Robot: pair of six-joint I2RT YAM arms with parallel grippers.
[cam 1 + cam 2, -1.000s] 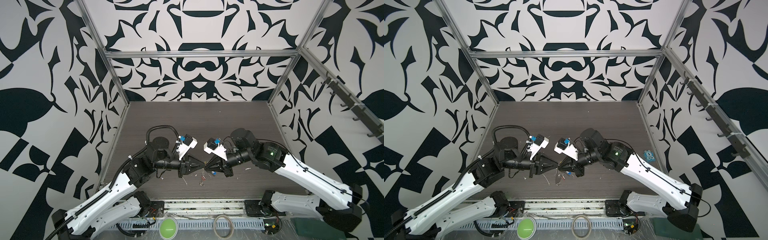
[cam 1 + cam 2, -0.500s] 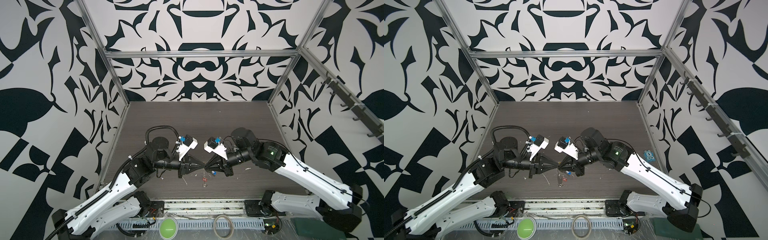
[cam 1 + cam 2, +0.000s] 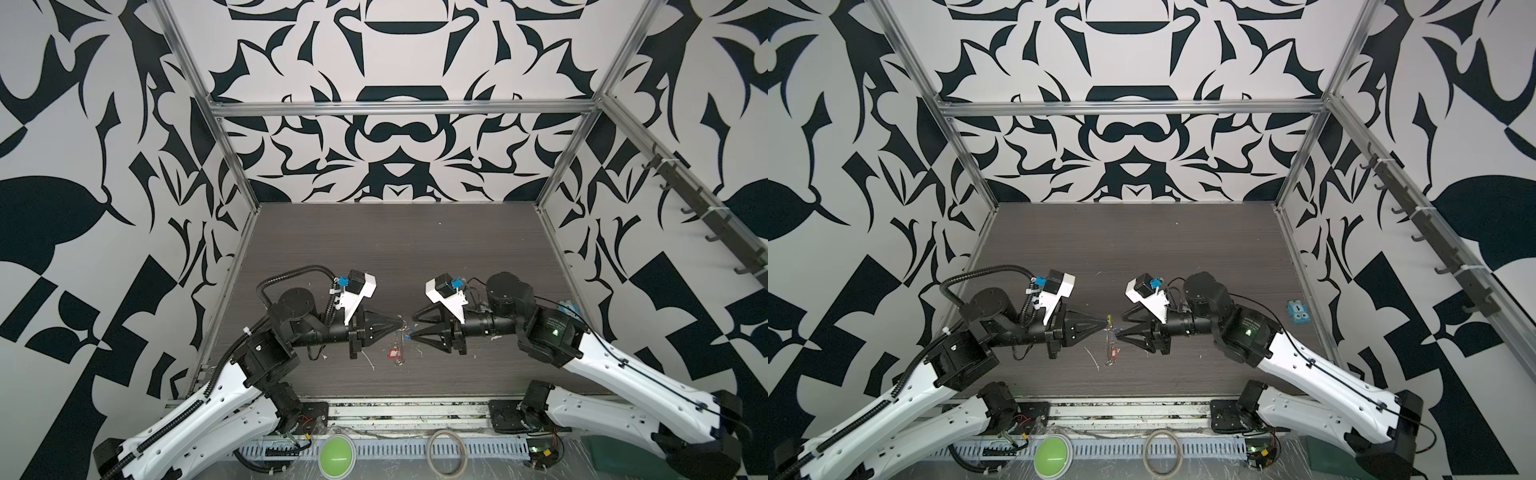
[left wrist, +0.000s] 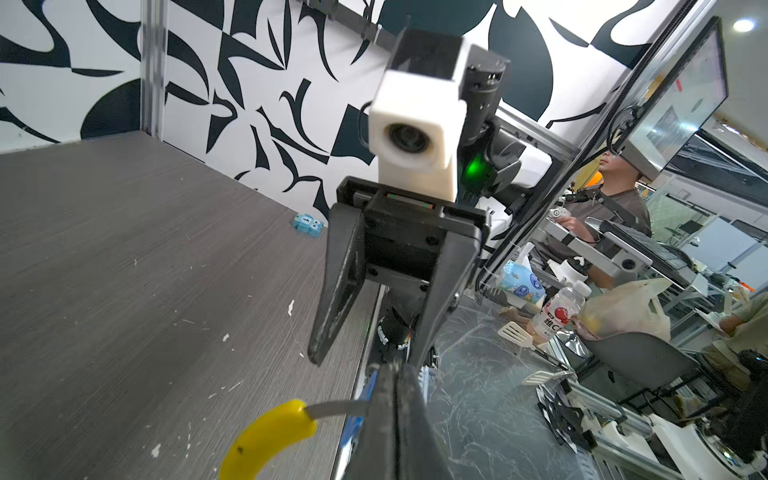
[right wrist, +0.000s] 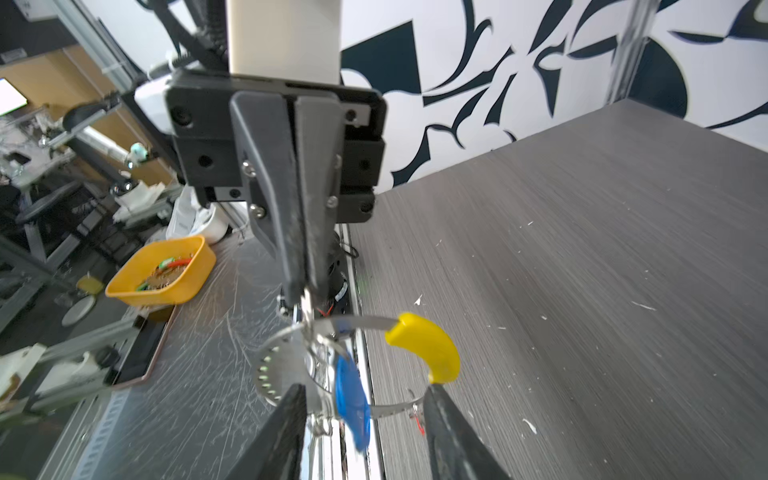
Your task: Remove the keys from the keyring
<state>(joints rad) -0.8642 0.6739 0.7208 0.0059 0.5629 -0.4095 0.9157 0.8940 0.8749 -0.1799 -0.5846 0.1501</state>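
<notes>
Nearest us, the red-tagged keys (image 3: 393, 354) hang below the keyring (image 5: 428, 349), over the table (image 3: 415, 257). Just beyond, our left gripper (image 3: 401, 322) is clamped on the keyring's wire. Our right gripper (image 3: 411, 325) faces it tip to tip, jaws apart on either side of the blue-tagged keys (image 5: 353, 399), gripping nothing.

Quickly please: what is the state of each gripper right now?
Left gripper: closed, holding the keyring by its wire.
Right gripper: open, gripping nothing.
</notes>
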